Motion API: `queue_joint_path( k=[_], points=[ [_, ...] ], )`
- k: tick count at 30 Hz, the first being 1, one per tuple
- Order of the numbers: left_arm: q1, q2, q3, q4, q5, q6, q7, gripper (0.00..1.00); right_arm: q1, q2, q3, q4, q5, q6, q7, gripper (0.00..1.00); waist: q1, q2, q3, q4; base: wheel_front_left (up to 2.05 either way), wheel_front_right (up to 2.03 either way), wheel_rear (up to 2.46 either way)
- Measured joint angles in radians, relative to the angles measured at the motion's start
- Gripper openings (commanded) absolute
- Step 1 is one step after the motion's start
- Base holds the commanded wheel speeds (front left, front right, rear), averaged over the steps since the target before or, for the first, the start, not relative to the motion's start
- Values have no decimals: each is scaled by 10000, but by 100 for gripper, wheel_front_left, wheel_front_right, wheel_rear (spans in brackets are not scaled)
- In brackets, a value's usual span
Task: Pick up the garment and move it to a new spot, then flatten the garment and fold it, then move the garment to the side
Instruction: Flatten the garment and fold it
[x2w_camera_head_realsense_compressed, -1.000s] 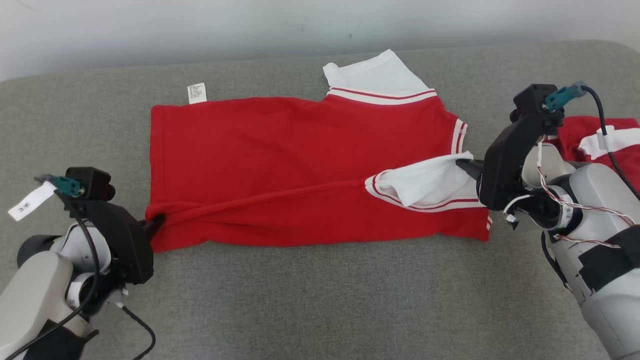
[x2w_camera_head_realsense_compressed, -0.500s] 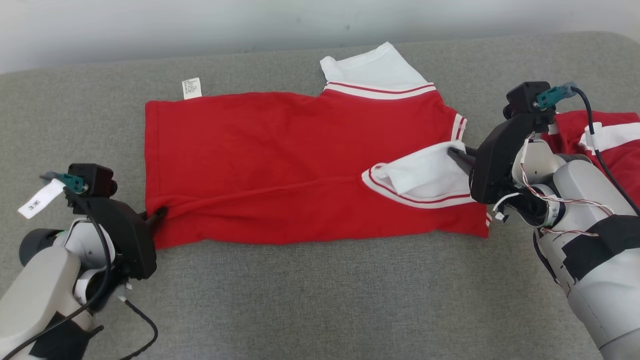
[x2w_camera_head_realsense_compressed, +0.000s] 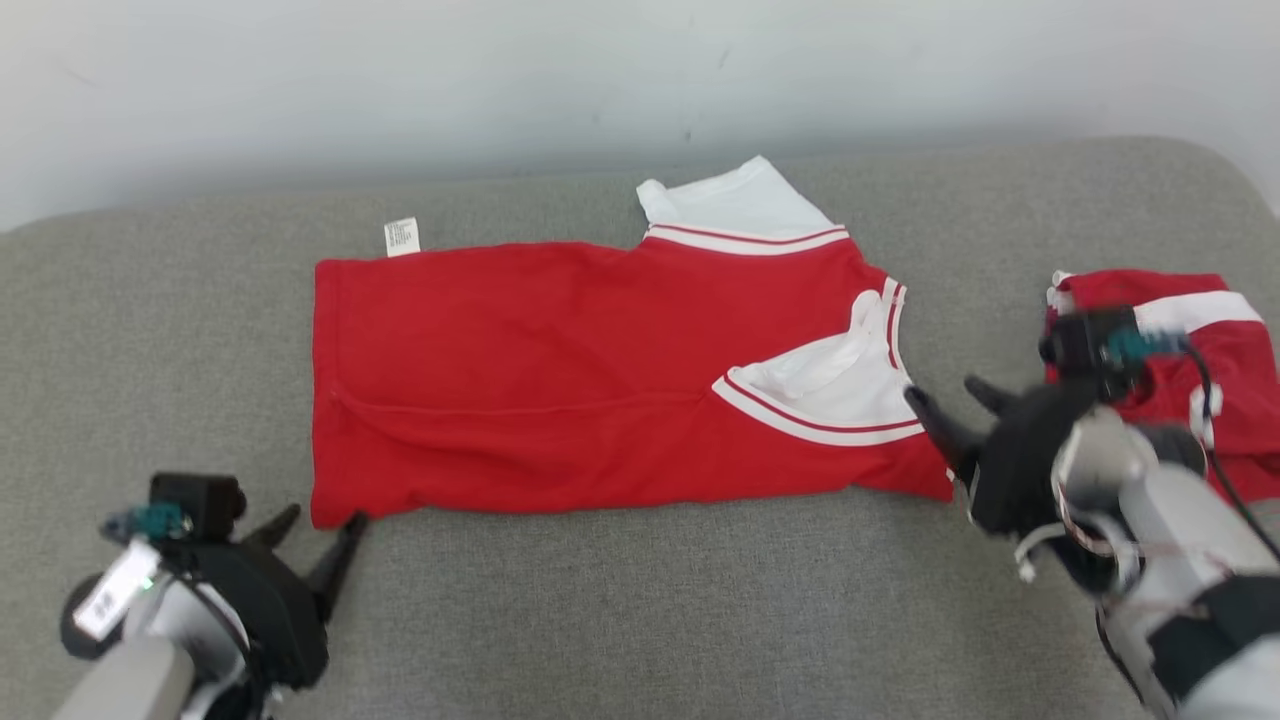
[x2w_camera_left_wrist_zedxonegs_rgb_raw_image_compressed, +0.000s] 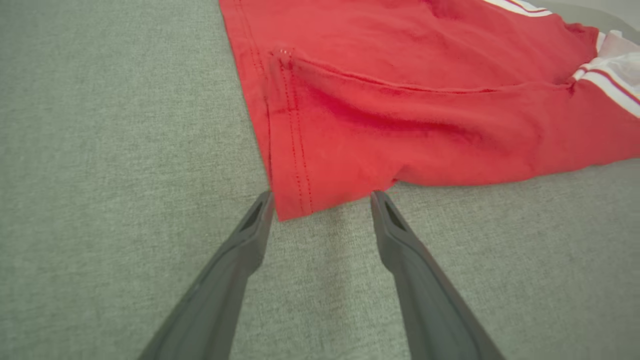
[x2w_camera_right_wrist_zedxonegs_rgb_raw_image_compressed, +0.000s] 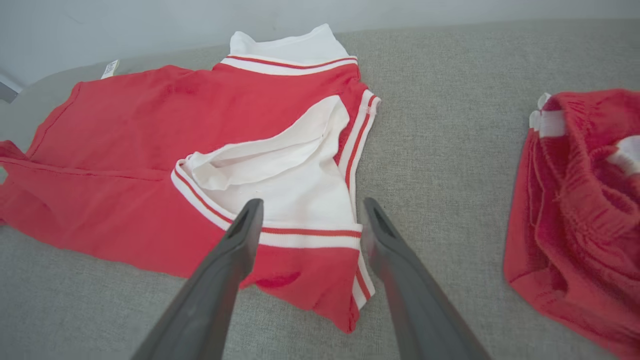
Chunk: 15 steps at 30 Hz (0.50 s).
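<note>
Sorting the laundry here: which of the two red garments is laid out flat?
The red shirt with white striped-trim sleeves, centred on the grey fabric surface, lies flat; the red-and-white garment at the robot's right is a crumpled heap.

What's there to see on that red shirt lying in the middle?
The shirt is soft red knit. It lies flat on the grey cushion, its near long edge folded over the body, bringing one white, red-striped sleeve on top; the other sleeve sticks out at the far side. A white label pokes out at the far hem. The open left pincer and right pincer stand by its near corners, gripping nothing.
</note>
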<state>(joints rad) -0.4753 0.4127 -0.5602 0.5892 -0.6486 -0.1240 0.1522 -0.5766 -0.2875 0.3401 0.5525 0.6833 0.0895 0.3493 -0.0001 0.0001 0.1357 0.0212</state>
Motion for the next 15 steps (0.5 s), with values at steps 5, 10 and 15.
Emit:
queue_joint_path(
  k=[5, 10, 15],
  points=[
    [692, -65, -2, -736, 169, 284, -1116, 100, 1563, -418, -192, -1005, -165, -13, -905, 100, -1, -2, -248, 51, 0, 0, 0],
    [1073, -23, 61, -993, 370, 571, -1753, 100, 2046, -428, -81, -1444, -437, -121, -1315, 100, 0, -1, -174, -3, 0, 0, 0],
    [1037, -33, 176, -1162, 556, 761, -2121, 100, 2310, -431, 58, -1710, -742, -305, -1490, 100, 0, -2, 15, -74, 0, 0, 0]
  ],
)
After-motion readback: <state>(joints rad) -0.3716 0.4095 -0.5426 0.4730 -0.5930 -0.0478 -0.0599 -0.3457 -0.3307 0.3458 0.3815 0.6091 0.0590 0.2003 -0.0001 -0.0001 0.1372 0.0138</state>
